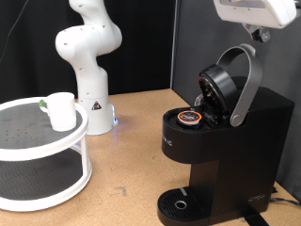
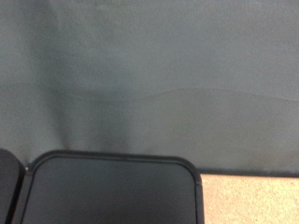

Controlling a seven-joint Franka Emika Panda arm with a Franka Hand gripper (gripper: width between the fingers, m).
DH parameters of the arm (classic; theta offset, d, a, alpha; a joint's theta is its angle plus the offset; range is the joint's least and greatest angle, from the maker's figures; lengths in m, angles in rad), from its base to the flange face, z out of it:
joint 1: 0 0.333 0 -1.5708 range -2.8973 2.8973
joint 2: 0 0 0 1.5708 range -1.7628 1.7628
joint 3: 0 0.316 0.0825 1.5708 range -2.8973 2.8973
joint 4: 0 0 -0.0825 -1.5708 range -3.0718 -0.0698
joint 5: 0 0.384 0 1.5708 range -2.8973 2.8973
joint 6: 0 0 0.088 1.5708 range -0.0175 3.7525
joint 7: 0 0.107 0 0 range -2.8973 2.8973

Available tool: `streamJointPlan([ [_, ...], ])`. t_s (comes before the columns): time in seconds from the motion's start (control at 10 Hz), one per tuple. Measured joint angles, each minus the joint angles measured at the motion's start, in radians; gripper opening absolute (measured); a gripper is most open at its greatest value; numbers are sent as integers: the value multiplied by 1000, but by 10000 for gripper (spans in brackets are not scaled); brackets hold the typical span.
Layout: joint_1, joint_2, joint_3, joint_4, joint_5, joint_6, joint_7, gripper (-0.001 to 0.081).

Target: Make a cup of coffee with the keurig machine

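In the exterior view the boxy matte black keurig machine [image 1: 221, 151] stands on the tan wooden tabletop [image 1: 127, 151] towards the exterior view's right, its silver-grey lid handle [image 1: 246, 85] swung up so the brew head is tilted open, and a small round coffee pod with a brown foil top [image 1: 191, 118] sits in the exposed chamber. The round drip tray [image 1: 179, 204] at its base carries nothing. The small white cup [image 1: 62, 110] with a green piece on its handle, slightly tapered and smooth, stands upright on the upper tier of a white round two-level stand with a dark speckled surface [image 1: 42, 141], at the exterior view's left, well apart from the machine. The arm's white jointed column [image 1: 87, 56] rises behind the stand, and a pale part of the hand [image 1: 256, 11] shows at the exterior view's top right, above the raised lid; its small dark fingers are in view beneath, but I cannot tell whether the pincer is parted or closed. By that placing the hand is near the machine and the cup lies far across from it, towards the exterior view's left. In the wrist view no fingers show; it takes in a grey-green cloth backdrop [image 2: 149, 56], a dark rounded-corner panel [image 2: 112, 191] and a strip of tan tabletop.
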Motion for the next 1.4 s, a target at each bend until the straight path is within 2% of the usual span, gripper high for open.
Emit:
streamJointPlan([
  [0.1, -1, 1, -2, -1, -11, 0, 0, 101],
  [0.2, -3, 3, -3, -2, -19, 0, 0, 32],
  [0.8, -18, 20, -8, -6, -28, 2, -21, 0],
  [0.9, -21, 15, -14, -6, -28, -9, -53, 0],
  [1.1, -34, -5, -39, -6, -29, -85, -132, 0],
  [1.4, -65, -20, -69, -2, -75, -159, -148, 0],
])
